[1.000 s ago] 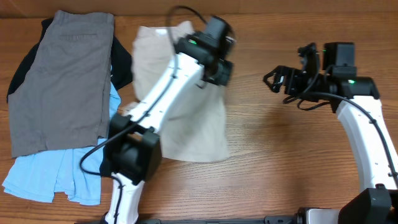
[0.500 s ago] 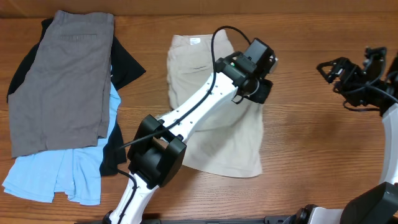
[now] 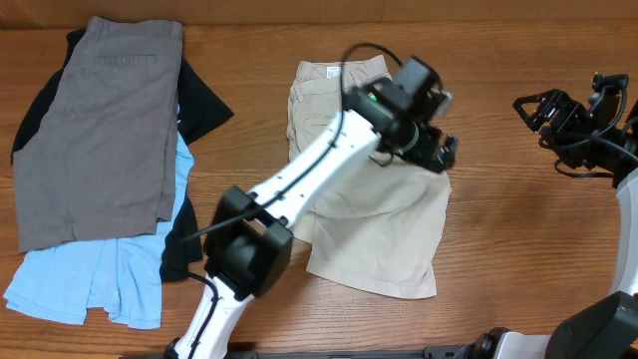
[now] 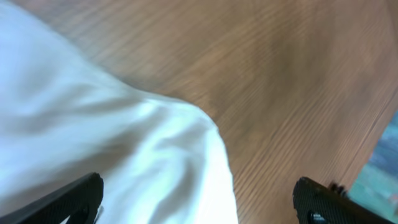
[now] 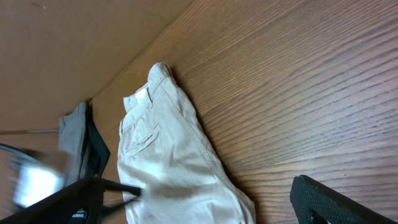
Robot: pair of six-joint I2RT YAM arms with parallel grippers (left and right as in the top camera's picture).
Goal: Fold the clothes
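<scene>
Light-blue shorts (image 3: 80,284) sat at the near-left corner, tucked under the grey shorts (image 3: 100,130) and black garment (image 3: 204,110). The khaki shorts (image 3: 379,229) lay spread mid-table with the left gripper (image 3: 442,155) over their right edge, fingers apart. The right gripper (image 3: 533,108) hung near the far-right corner, fingers wide apart too

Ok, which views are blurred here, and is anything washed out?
Left wrist: heavily motion-smeared, shorts washed almost white. Right wrist: table grain and shorts sharp, only the lower-left corner smears. Overhead: mostly crisp, evenly lit, no glare.
</scene>
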